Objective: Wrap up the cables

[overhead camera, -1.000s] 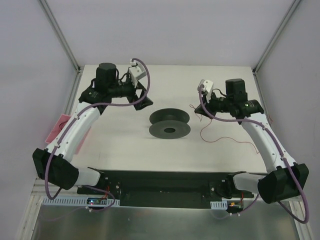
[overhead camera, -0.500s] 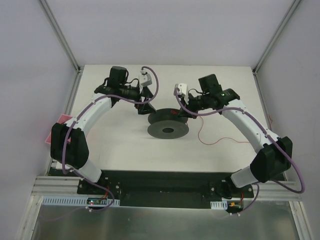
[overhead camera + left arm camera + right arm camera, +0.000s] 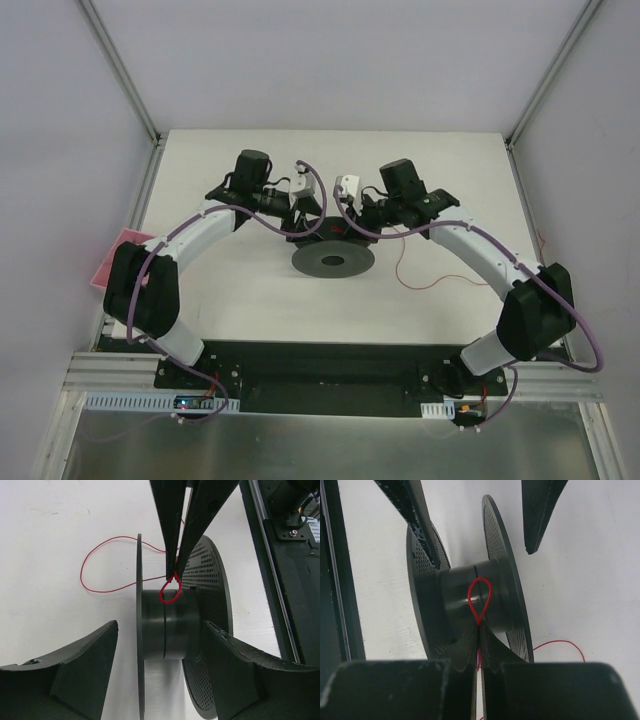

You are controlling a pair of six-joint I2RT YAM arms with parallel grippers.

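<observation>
A black spool (image 3: 335, 258) lies on the white table between both arms. My right gripper (image 3: 352, 226) is shut on the thin red wire. In the right wrist view its tips (image 3: 479, 628) pinch a small wire loop (image 3: 480, 597) held against the spool hub (image 3: 457, 602). The rest of the wire (image 3: 420, 272) trails over the table to the right. My left gripper (image 3: 305, 222) is open. In the left wrist view (image 3: 160, 626) its fingers (image 3: 75, 680) stand on either side of the spool hub (image 3: 170, 630), apart from it. The loop (image 3: 170, 594) shows there too.
A pink flat item (image 3: 112, 257) lies at the table's left edge. The black base plate (image 3: 320, 362) runs along the near edge. Metal frame posts (image 3: 125, 70) and walls close the back and sides.
Both arms have swung inward to the spool. The right gripper carried the wire end to the hub. The left gripper came to straddle the spool, which shifted slightly.
</observation>
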